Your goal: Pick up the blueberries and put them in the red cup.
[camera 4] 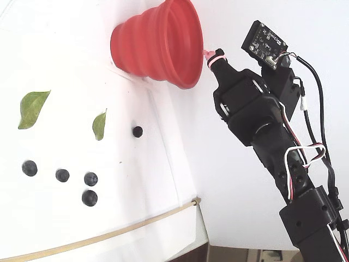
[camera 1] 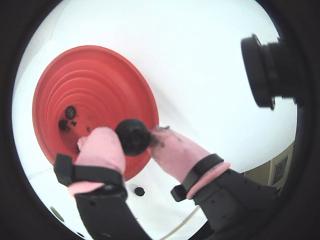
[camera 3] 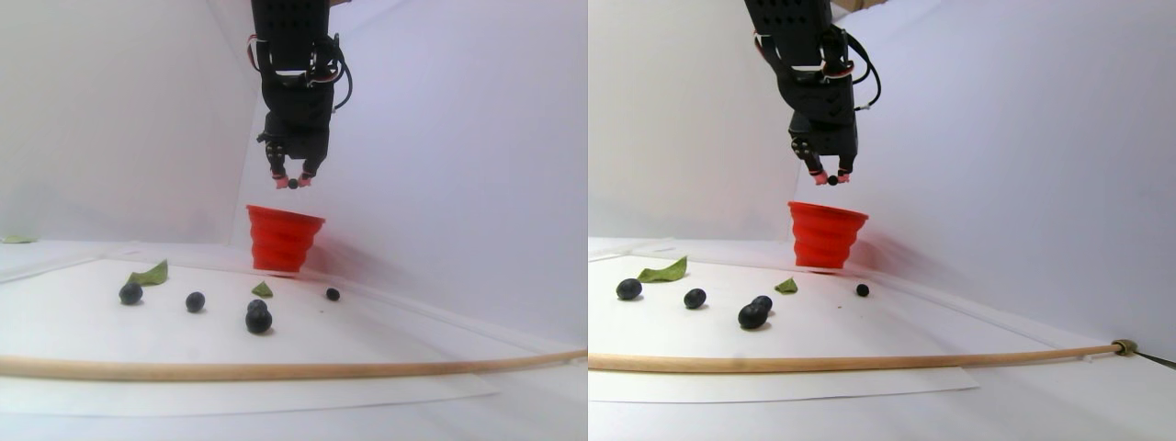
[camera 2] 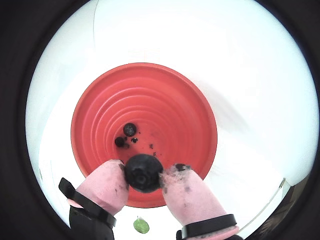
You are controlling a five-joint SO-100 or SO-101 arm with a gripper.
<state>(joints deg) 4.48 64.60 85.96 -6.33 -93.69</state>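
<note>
My gripper (camera 1: 134,137) hangs above the red cup (camera 1: 90,85), its pink-padded fingers (camera 2: 107,182) shut on one dark blueberry (camera 2: 143,172). In both wrist views the held berry sits over the near side of the cup's rim (camera 2: 150,70). Two blueberries (camera 2: 129,129) and some dark specks lie on the cup's bottom. The stereo pair view shows the gripper (camera 3: 293,183) a short way above the cup (camera 3: 283,239). Several more blueberries (camera 3: 195,301) lie on the white sheet in front of it, one alone (camera 4: 137,131) nearer the cup.
Two green leaves (camera 4: 31,108) (camera 4: 99,124) lie among the loose berries. A thin wooden rod (camera 3: 276,369) runs along the sheet's front edge. White walls stand close behind the cup. A second camera module (camera 1: 260,70) rides beside the gripper.
</note>
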